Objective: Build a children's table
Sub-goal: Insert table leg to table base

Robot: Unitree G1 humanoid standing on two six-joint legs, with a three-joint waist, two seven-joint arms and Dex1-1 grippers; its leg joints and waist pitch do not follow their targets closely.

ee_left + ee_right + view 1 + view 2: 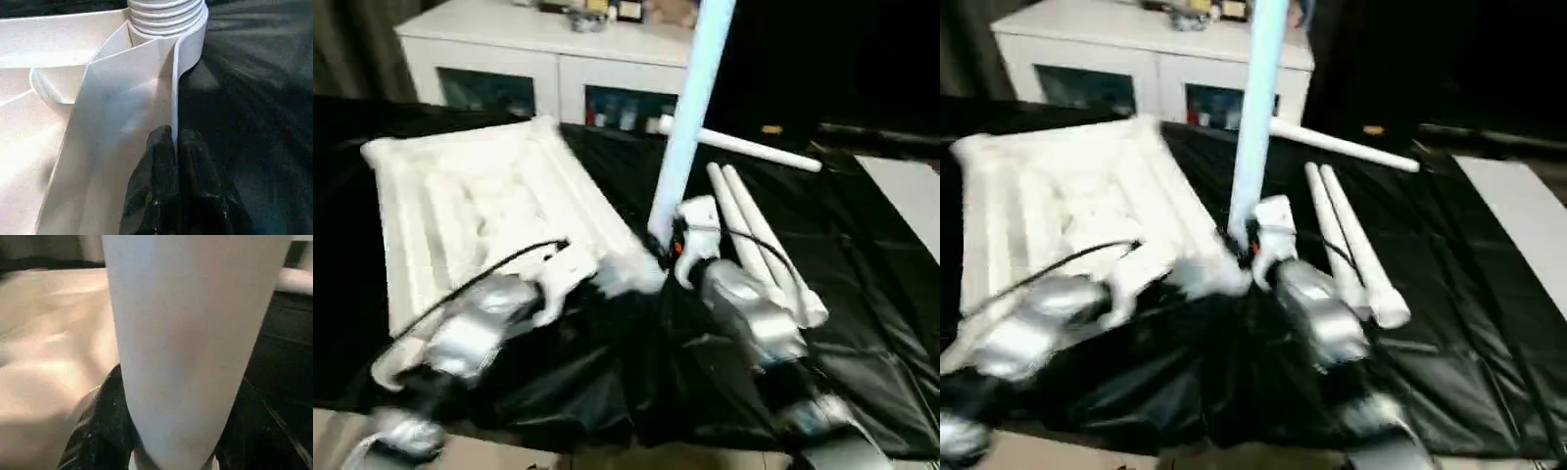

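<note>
White plastic tabletop (480, 211) lies ribbed side up on the black-covered surface (862, 284), on the robot's left. Left claw (172, 147) is closed, fingers pinched on the tabletop's thin edge wall just beside the corner socket (193, 41). A threaded leg end (166, 12) sits in that socket

Right claw (171, 450) grips the standing leg (690, 108) near its base; black fingers (105, 431) wrap either side of it. That leg rises tilted slightly off vertical from the tabletop's near right corner, right between the two claws

Legs counted: 4. One upright in the right claw, two lying side by side (759, 240) on the surface just right of the right forearm, touching each other, one more (744, 145) lying crosswise behind them

White cabinet (548, 59) with dark glass doors stands behind the surface, small items on top too blurred to tell. Pale sheet (906, 196) at the far right edge
</note>
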